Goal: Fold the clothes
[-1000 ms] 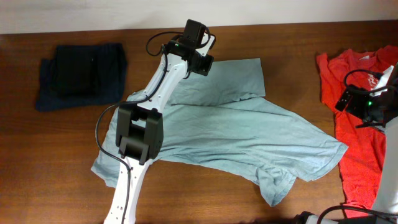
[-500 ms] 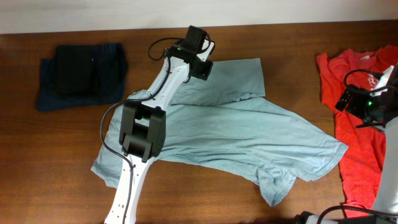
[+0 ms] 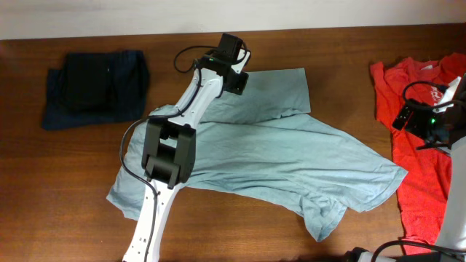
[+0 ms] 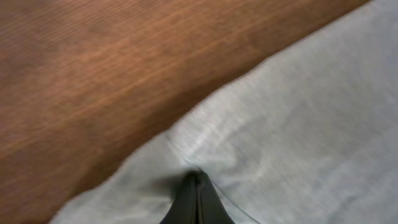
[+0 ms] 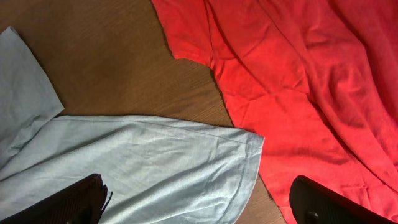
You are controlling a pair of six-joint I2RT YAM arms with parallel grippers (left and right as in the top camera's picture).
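Observation:
The pale grey-blue T-shirt lies spread and rumpled across the middle of the table. My left gripper is at its far edge. In the left wrist view the jaws are shut tight on a puckered bit of the shirt near its hem. At the right, my right gripper hovers open, with nothing between its fingers. Under it lie the shirt's rounded sleeve end and the red-orange T-shirt.
Dark navy pieces sit stacked at the back left. The red-orange T-shirt with white print lies loose along the right edge. Bare brown wood shows in front left and along the back.
The left arm's wrist has come down a little at the shirt's far edge. The right arm and the clothes look unchanged.

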